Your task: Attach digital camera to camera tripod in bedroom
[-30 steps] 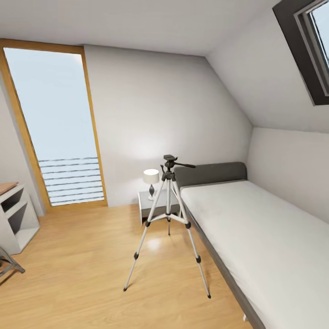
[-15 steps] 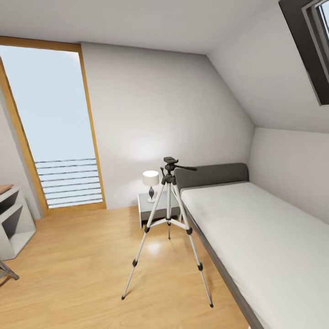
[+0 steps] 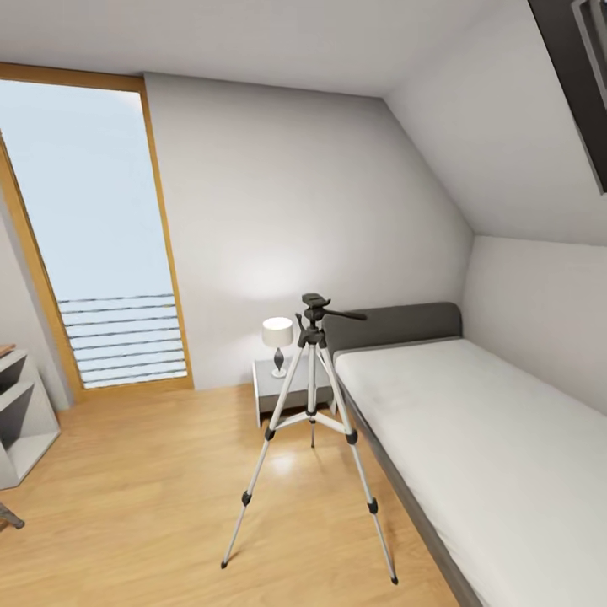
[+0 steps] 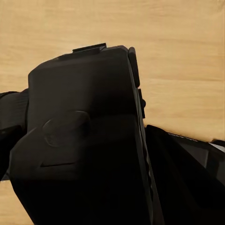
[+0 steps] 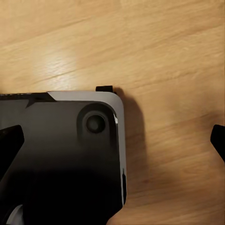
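The camera tripod (image 3: 311, 420) stands on the light wood floor of the bedroom, beside the low bed (image 3: 472, 438); it has silver legs and a dark pan head with its handle pointing right. In the left wrist view a bulky black body, the digital camera (image 4: 84, 93), sits close to the lens over the wood floor, and my left gripper (image 4: 89, 159) looks shut on it. My right gripper (image 5: 114, 140) hangs open over the floor, a dark fingertip at each side edge of the right wrist view, with nothing between them.
A grey nightstand (image 3: 282, 389) with a white lamp (image 3: 277, 335) stands behind the tripod. A tall wood-framed window (image 3: 88, 244) fills the left wall, and white cubby shelves (image 3: 21, 417) sit at the far left. My black base with a pale rim (image 5: 61, 154) lies below the right gripper.
The head view has drifted straight forward: the tripod looks slightly larger, and the shelves and skylight slide toward the picture's edges. The tripod itself has not moved.
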Motion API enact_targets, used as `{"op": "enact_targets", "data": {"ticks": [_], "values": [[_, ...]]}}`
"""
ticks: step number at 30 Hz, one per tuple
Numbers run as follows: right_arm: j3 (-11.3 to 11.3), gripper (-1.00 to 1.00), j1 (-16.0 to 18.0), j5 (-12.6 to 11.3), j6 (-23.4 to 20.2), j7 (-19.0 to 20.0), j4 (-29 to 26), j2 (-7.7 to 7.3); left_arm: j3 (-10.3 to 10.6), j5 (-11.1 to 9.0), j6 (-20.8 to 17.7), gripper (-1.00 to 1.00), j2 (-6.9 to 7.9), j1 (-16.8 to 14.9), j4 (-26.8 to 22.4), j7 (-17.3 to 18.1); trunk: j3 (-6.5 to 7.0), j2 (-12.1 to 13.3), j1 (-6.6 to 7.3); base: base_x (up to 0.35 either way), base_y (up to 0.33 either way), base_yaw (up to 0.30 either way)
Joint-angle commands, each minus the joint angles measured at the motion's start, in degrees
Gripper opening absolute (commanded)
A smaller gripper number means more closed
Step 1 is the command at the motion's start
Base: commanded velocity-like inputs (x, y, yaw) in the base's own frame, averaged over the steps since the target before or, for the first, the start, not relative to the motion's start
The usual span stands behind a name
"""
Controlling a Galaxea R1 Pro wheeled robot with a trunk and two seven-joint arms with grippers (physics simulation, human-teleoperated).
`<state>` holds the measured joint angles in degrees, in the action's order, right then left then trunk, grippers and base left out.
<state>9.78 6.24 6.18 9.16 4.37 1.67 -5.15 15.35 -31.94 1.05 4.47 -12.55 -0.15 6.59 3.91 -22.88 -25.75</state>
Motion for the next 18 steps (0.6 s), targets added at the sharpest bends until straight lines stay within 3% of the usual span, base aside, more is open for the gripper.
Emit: {"op": "enact_targets", "data": {"ticks": [1, 18], "values": [[0.5, 1.0, 0.1, 0.6, 0.3, 0.1, 0.2, -0.03, 0.5, -0.5, 0.1, -1.0, 0.01, 0.0, 0.1, 0.3, -0.02, 0.0, -0.04, 0.155, 0.0, 0.0], [0.5, 1.0, 0.1, 0.6, 0.3, 0.1, 0.2, -0.03, 0.5, -0.5, 0.1, -1.0, 0.01, 0.0, 0.1, 0.3, -0.02, 0.0, -0.04, 0.154, 0.0, 0.0]]}}
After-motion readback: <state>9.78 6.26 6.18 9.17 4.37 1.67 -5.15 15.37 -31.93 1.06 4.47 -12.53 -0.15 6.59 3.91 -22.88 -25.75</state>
